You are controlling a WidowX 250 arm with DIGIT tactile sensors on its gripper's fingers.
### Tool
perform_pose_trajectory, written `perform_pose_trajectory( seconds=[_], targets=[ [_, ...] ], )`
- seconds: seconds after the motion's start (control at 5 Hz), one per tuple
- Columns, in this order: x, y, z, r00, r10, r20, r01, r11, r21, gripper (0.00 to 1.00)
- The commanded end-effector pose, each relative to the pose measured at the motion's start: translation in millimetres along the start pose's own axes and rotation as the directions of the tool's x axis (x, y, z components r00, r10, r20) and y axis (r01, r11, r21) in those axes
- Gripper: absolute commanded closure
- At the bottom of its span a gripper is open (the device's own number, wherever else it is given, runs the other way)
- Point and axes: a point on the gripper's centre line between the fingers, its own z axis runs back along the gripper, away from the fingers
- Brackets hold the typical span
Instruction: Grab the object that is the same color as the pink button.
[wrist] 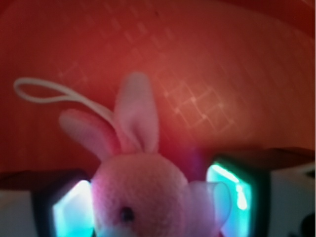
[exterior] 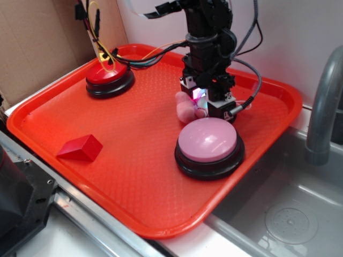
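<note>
**Operator:** Where's the target, and what have you got on it?

**Me:** The small fuzzy pink plush bunny toy (wrist: 140,197) lies on the red textured plastic tray (exterior: 128,176), toward the tray's far right side, just behind the large glossy pale-pink dome button on its round black base (exterior: 208,140). My gripper (wrist: 153,202) straddles it: one glowing pad shows on each side of the head. I judge the jaws parted around it; whether the pads are pressing the fur yet, I cannot tell.

**Operator:** How will it handle?

**Me:** Light and soft, I'd guess. The pile should squash and give good friction, nothing fragile. I'd hold the round head or body, not the floppy ears (wrist: 136,116) or the thin white string loop (wrist: 44,94), which would slip or dangle.

**Operator:** Anything else on the tray?

**Me:** A hard red wedge block (exterior: 80,148) near the left edge and a smaller red-domed button (exterior: 110,79) at the far-left corner, both well apart.
</note>
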Motion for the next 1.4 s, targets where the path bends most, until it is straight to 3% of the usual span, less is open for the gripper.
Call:
perform_pose_trajectory(
  seconds=[0.0, 0.2, 0.6, 0.8, 1.0, 1.2],
  targets=[
    [0.6, 5.2, 29.5, 0.998, 0.026, 0.049, -0.025, 1.000, -0.016, 1.00],
    [-10.8, 14.6, 68.9, 0.994, 0.080, 0.071, -0.084, 0.995, 0.049, 1.00],
    [-52.4, 36.7, 117.9, 0.983, 0.182, 0.037, -0.182, 0.983, 0.015, 1.00],
    [-82.5, 44.1, 130.6, 0.971, 0.234, 0.041, -0.236, 0.970, 0.059, 1.00],
    [-105.8, 50.3, 133.6, 0.968, 0.247, 0.043, -0.247, 0.969, 0.002, 1.00],
    [-123.2, 51.6, 136.1, 0.968, 0.244, 0.055, -0.244, 0.970, -0.015, 1.00]
  ],
)
